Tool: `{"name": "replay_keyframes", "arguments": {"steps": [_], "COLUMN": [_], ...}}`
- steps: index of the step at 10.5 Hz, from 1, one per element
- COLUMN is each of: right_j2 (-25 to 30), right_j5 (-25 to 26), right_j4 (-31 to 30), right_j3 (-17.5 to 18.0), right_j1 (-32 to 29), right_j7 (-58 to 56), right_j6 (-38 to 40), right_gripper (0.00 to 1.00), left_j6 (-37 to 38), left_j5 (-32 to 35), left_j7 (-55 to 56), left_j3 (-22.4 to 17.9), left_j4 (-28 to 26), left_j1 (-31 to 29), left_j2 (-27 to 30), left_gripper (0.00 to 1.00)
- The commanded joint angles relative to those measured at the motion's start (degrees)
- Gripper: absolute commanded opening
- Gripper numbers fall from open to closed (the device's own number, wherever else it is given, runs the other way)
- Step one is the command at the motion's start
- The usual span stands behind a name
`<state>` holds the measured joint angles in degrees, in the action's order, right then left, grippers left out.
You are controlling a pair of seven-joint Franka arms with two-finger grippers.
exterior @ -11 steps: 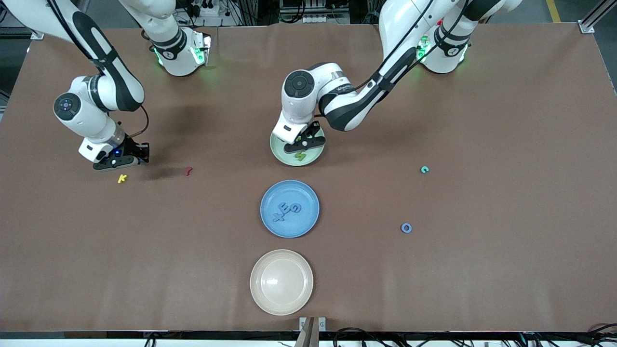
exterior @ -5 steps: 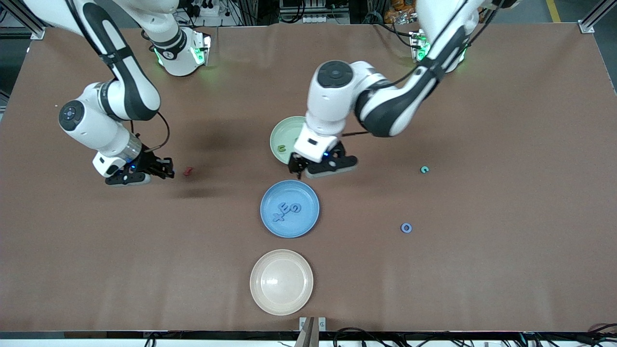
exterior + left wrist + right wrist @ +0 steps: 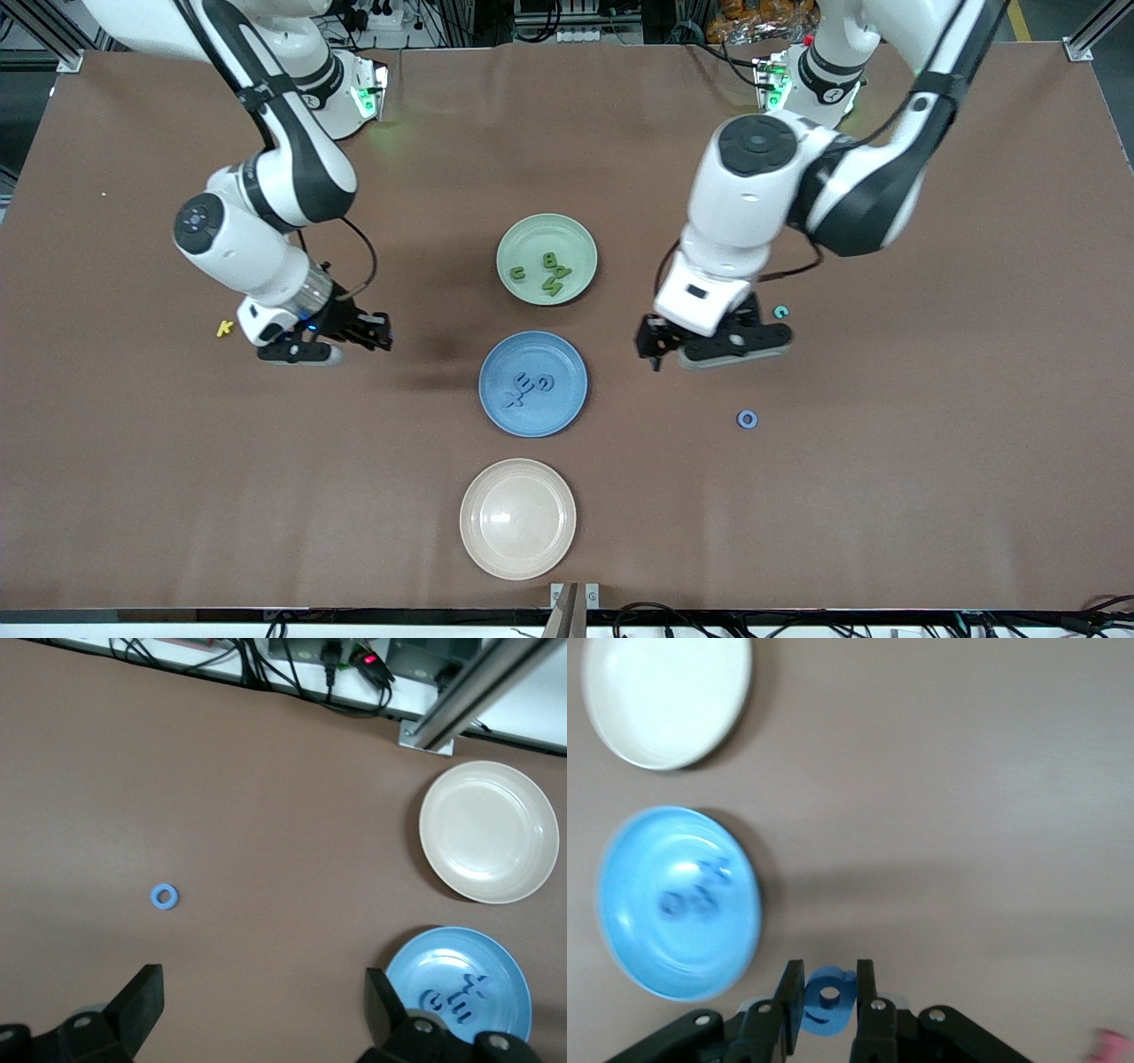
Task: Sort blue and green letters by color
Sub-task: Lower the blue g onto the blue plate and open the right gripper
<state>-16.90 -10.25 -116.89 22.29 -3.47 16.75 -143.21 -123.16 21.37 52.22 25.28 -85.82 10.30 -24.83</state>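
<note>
My right gripper (image 3: 372, 330) is shut on a small blue letter (image 3: 828, 997) and holds it over bare table beside the blue plate (image 3: 532, 416), toward the right arm's end. That plate holds three blue letters (image 3: 529, 385). The green plate (image 3: 571, 239) holds several olive-green letters (image 3: 551, 273). A blue O ring (image 3: 747, 419) lies on the table toward the left arm's end and also shows in the left wrist view (image 3: 164, 896). My left gripper (image 3: 654, 347) is open and empty over bare table between the blue plate and the ring.
A teal C (image 3: 780, 312) lies beside the left gripper. A yellow K (image 3: 224, 328) lies toward the right arm's end. A small red letter (image 3: 1107, 1047) shows near the right gripper. A cream plate (image 3: 517, 518) stands nearest the front camera.
My left gripper left the green plate and moved toward the left arm's end, uncovering the green letters. My right gripper moved from beside the yellow K toward the blue plate.
</note>
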Motion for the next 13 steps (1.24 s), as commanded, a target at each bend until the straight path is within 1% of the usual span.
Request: {"name": "replay_keyframes", "arguments": {"steps": [1, 3, 4, 5, 6, 7, 8, 9, 10, 11, 12, 13], "right_j2": [-12.42, -19.54, -22.36, -24.39, -25.80, -26.25, -26.08, -25.38, -24.77, -23.54, -22.22, -20.64], "right_j5": [-0.56, -0.48, -0.48, -0.48, -0.56, -0.65, -0.83, -0.39, -0.13, 1.09, 1.89, 1.90], "right_j4": [15.34, 24.38, 28.00, 30.30, 31.80, 32.34, 32.34, 32.34, 32.34, 32.25, 31.91, 31.73], "right_j3": [-6.44, -10.84, -13.21, -15.32, -17.08, -17.80, -17.81, -17.98, -18.07, -18.76, -19.90, -20.09], "right_j1": [11.51, 19.52, 23.12, 26.47, 29.20, 30.44, 31.24, 31.33, 30.99, 30.20, 28.71, 26.35], "right_j7": [6.87, 12.83, 15.30, 16.89, 18.30, 19.10, 22.76, 26.28, 26.23, 25.70, 23.78, 21.41], "right_j6": [0.31, 0.22, 0.13, 0.04, -0.05, -0.05, 0.13, 1.26, 3.71, 6.17, 9.76, 13.45], "right_gripper": [0.05, 0.06, 0.06, 0.06, 0.09, 0.41, 0.99, 1.00, 1.00, 1.00, 1.00, 1.00], "left_j6": [3.53, 9.23, 14.22, 20.79, 23.99, 25.94, 26.57, 26.57, 26.66, 26.66, 26.83, 27.79], "left_j5": [-12.18, -16.17, -16.45, -18.19, -22.47, -26.69, -26.65, -25.60, -23.68, -23.48, -23.48, -23.92], "left_j7": [-12.10, -22.82, -25.30, -25.67, -26.11, -30.38, -38.78, -42.60, -43.68, -45.70, -47.28, -48.00], "left_j3": [1.44, 0.56, 0.56, -0.14, -5.71, -9.42, -11.90, -13.14, -14.11, -15.68, -18.14, -19.03], "left_j4": [-1.19, -0.06, 1.69, 4.40, 5.91, 5.84, 5.58, 4.97, 4.96, 4.87, 4.87, 4.78], "left_j1": [-10.09, -13.80, -15.99, -16.63, -16.28, -16.02, -16.02, -15.67, -15.66, -14.79, -13.39, -13.29], "left_j2": [4.52, 7.85, 8.30, 9.35, 10.67, 12.51, 14.79, 16.47, 17.44, 18.32, 18.94, 19.20], "left_gripper": [1.00, 1.00, 1.00, 1.00, 1.00, 1.00, 1.00, 1.00, 1.00, 1.00, 1.00, 1.00]}}
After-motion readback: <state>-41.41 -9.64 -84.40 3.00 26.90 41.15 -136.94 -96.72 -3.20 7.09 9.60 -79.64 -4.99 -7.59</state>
